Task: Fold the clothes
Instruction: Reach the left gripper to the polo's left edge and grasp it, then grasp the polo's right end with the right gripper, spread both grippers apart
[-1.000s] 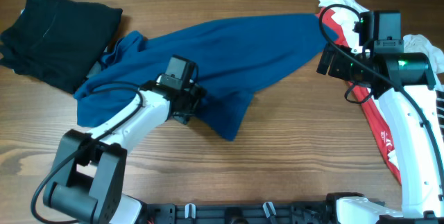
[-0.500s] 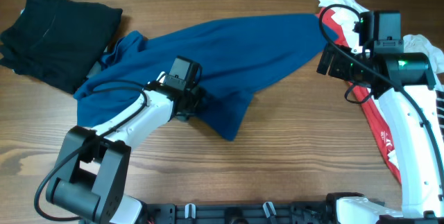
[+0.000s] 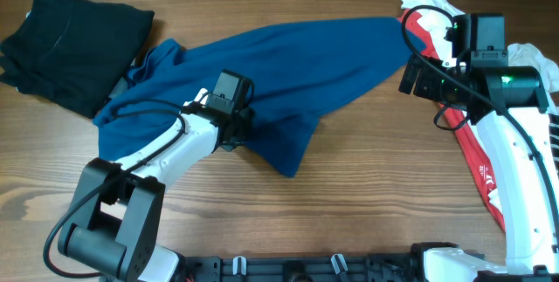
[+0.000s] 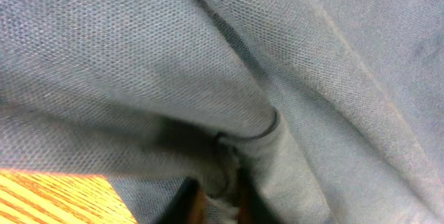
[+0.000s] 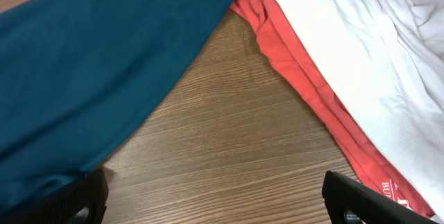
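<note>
Two arms bracket the blue polo shirt (image 3: 288, 64), which lies slantwise along the table (image 3: 367, 195). The left gripper (image 3: 236, 135) pinches its middle fold (cloth fills that wrist view), and the right gripper (image 3: 419, 77) hangs spread-open just beside the shirt's right end.

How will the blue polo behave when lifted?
Likely floppy: the blue polo lies in soft wrinkles and bunches at the left end effector, so it should drape and trail. Its thin knit looks light, though it may drag on the wood table.
</note>
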`<state>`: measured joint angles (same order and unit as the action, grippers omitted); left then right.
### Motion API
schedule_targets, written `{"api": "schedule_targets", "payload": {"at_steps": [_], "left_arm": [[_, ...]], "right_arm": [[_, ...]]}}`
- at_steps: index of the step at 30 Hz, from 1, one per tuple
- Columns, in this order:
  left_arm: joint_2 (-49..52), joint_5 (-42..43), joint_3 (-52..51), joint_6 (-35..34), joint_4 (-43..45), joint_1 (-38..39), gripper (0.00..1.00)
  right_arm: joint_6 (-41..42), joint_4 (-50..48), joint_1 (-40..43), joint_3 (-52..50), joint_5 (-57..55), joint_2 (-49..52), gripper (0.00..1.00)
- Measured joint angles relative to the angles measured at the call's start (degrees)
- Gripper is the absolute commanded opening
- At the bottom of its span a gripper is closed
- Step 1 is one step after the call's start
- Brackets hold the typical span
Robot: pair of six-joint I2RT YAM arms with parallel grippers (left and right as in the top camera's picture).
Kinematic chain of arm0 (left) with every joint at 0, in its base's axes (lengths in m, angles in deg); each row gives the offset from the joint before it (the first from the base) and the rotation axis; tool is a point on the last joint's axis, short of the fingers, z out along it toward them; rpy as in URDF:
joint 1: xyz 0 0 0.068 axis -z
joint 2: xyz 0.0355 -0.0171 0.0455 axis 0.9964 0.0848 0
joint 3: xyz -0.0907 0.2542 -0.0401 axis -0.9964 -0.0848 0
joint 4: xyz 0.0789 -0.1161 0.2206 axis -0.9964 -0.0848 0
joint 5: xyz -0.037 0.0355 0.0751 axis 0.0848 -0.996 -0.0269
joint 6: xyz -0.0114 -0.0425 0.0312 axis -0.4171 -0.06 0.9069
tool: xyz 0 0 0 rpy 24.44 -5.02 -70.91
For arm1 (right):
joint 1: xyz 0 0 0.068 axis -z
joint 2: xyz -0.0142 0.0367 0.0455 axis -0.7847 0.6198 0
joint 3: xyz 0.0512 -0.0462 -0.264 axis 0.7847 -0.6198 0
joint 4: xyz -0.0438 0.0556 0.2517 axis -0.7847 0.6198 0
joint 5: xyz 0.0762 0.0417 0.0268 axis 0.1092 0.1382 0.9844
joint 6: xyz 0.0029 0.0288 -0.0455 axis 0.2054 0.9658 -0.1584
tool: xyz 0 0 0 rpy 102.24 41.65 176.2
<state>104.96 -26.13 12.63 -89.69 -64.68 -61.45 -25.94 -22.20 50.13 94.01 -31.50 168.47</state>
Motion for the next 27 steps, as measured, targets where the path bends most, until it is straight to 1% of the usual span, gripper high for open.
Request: {"api": "schedule_targets", "payload": {"at_steps": [5,9,12,14,17,22,27], "left_arm": [[0.00,-0.20,0.00,1.14,0.20,0.00,0.04],[-0.24,-0.26,0.00,6.40,0.09,0.00,0.04],[-2.84,-0.24,0.00,10.80,-2.93,-0.13,0.04],[-7.45,-0.26,0.00,12.72,-6.54,-0.72,0.04],[-17.42,-1.09,0.02,15.12,-12.70,-3.85,0.04],[-34.56,-3.72,0.13,16.74,-21.09,-14.78,0.04],[-43.52,-4.79,0.24,17.29,-25.40,-22.77,0.04]], "right_arm": [[0.00,-0.02,0.00,0.00,0.00,0.00,1.00],[0.00,-0.02,0.02,0.00,0.02,0.00,1.00],[0.00,0.00,0.00,0.00,0.02,0.00,1.00],[0.00,-0.04,0.00,0.00,0.00,0.00,1.00],[0.00,-0.15,0.00,0.00,0.02,0.00,1.00],[-0.02,-0.50,0.02,0.00,0.07,0.20,1.00],[-0.22,-1.51,0.00,0.00,0.42,2.67,1.00]]}}
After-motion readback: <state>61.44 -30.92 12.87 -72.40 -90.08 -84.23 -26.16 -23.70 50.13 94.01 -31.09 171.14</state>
